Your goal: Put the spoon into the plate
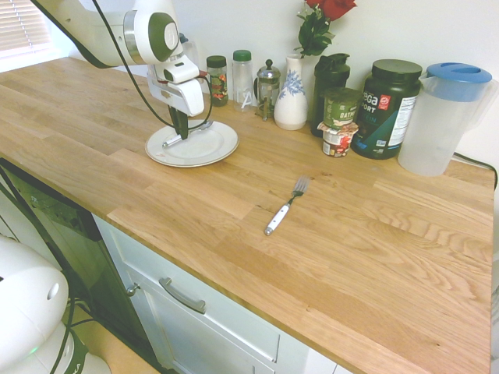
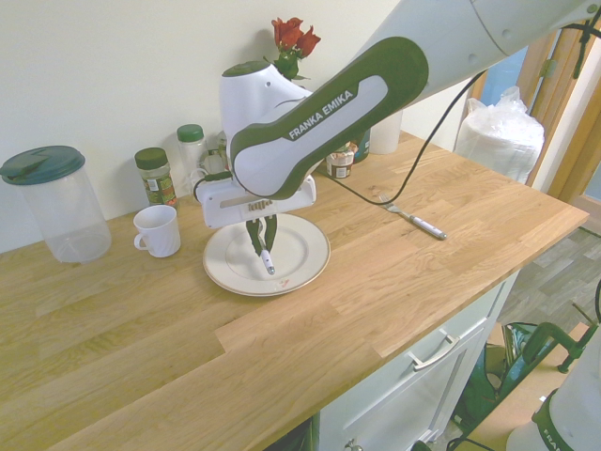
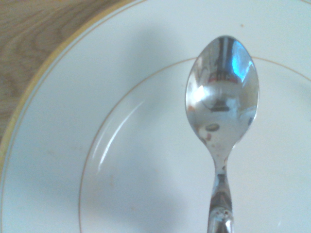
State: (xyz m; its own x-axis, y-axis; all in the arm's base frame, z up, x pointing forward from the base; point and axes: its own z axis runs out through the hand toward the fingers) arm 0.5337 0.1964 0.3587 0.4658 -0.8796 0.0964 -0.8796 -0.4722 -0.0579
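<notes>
The gripper [image 2: 262, 246] points straight down, clamped on the spoon [image 1: 185, 134] by its white handle, the spoon's long axis roughly level and its bowl just above the plate [image 2: 305, 263] directly beneath, so only a short descent remains.

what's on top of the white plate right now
The spoon, held in the shut jaws of the gripper above the plate. Whether it touches is unclear; the gripper hides the handle's middle.
</notes>
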